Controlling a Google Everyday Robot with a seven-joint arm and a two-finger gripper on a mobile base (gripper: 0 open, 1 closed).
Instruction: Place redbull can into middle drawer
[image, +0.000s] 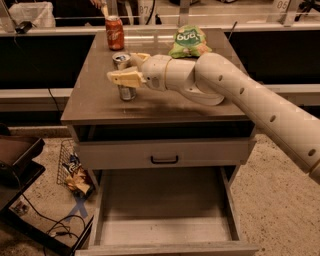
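Observation:
The redbull can (127, 93), slim and silver, stands upright on the cabinet top (100, 107), left of middle. My gripper (121, 67) comes in from the right and is open, one cream finger across the front of the can and the other behind its top. The can still rests on the surface. The middle drawer (165, 207) is pulled out wide open below, at the bottom of the view, with a bare grey floor.
A red-orange soda can (115, 32) stands at the back left of the cabinet top and a green chip bag (189, 41) at the back right. A closed drawer front with a black handle (164, 160) sits above the open drawer. Litter and cables lie on the floor at left.

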